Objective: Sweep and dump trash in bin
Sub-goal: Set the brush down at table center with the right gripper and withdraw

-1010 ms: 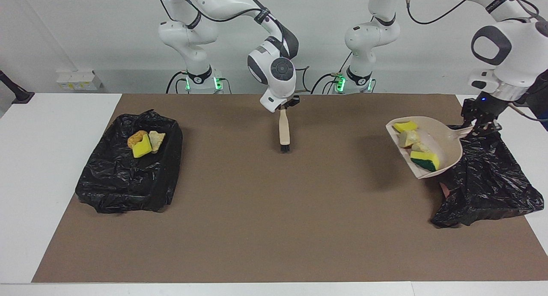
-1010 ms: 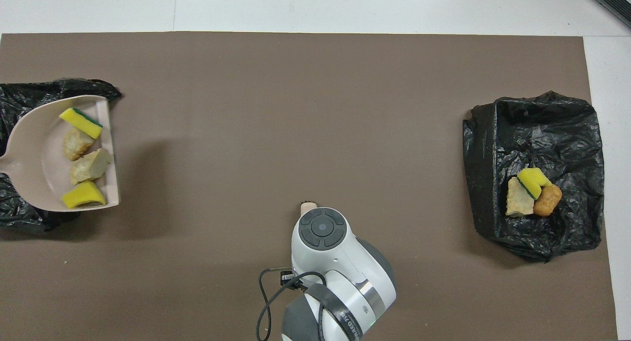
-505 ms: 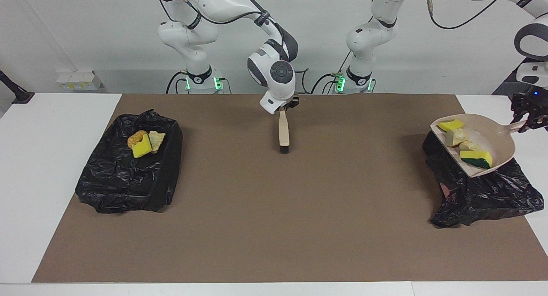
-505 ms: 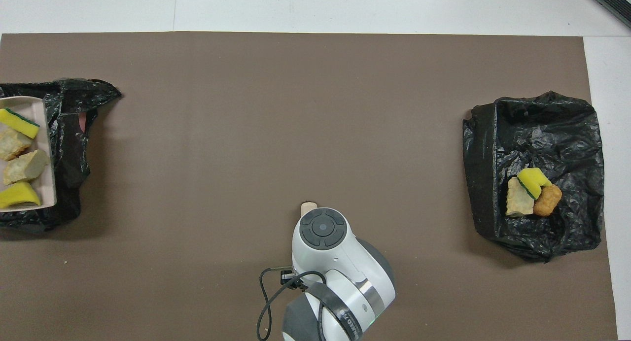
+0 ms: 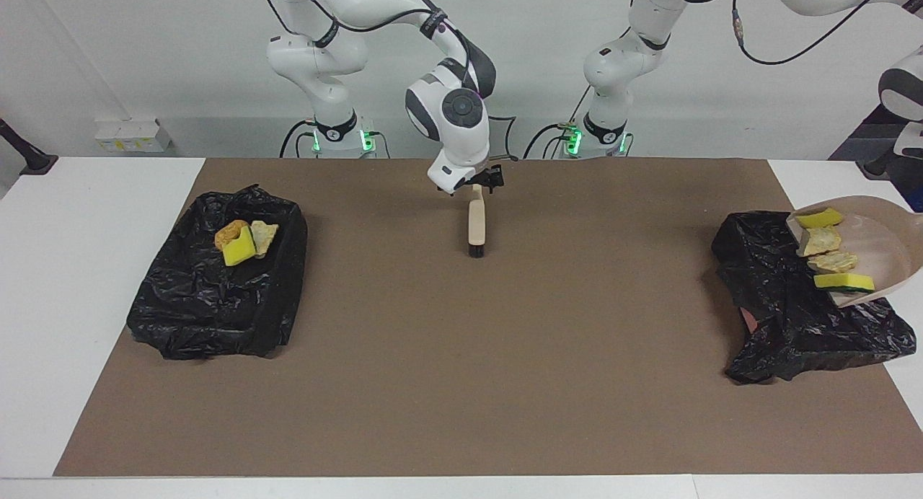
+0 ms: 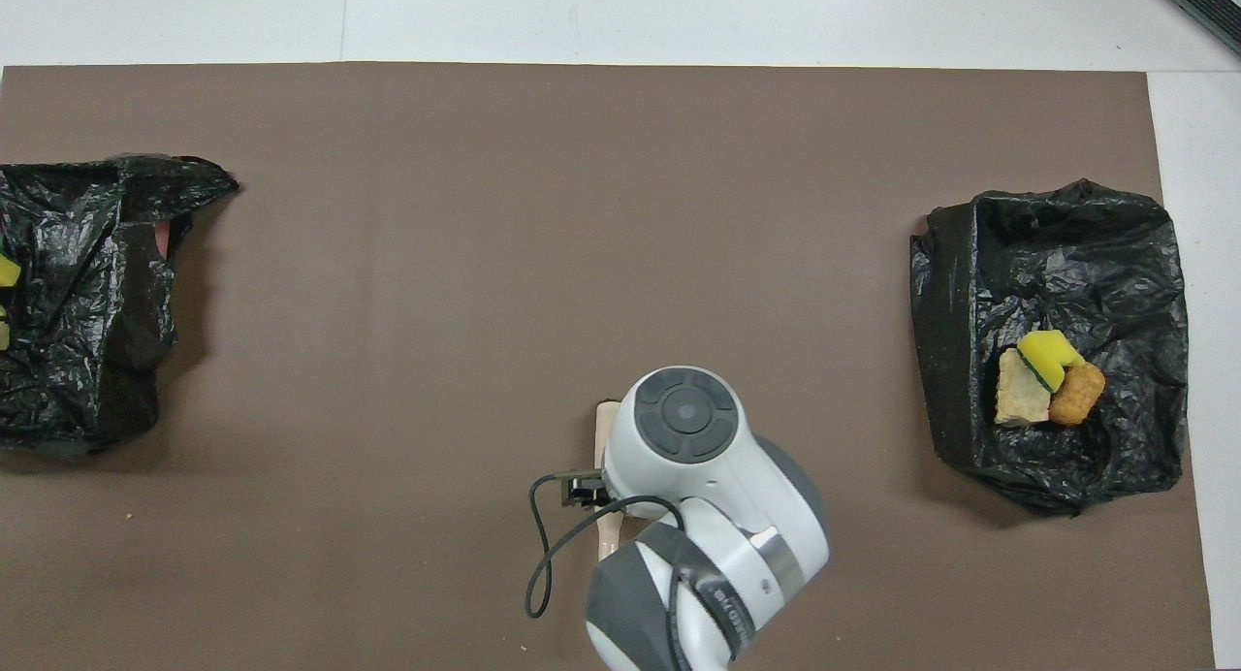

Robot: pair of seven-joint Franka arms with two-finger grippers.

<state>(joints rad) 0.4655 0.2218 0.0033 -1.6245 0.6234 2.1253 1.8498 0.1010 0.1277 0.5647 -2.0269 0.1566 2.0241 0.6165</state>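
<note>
At the frame's edge, toward the left arm's end, the dustpan (image 5: 890, 232) has swung out over the black-bagged bin (image 5: 786, 304). It now hangs tilted with the trash (image 5: 829, 250) still in it, ready to tip. The left tool is off-frame, evidently clamped on the dustpan's handle. In the upper middle, the right tool (image 5: 484, 179) has spread apart and risen, leaving the brush (image 5: 476, 225) lying on the desk (image 5: 461, 383). Sweeping looks finished.

A brown mat (image 5: 461, 355) covers the white table (image 5: 86, 283). Near the robots, mid-table, a beige brush (image 5: 477, 225) lies flat, bristles pointing away from them. A small white box, perhaps a socket strip (image 5: 132, 135), sits by the wall.
</note>
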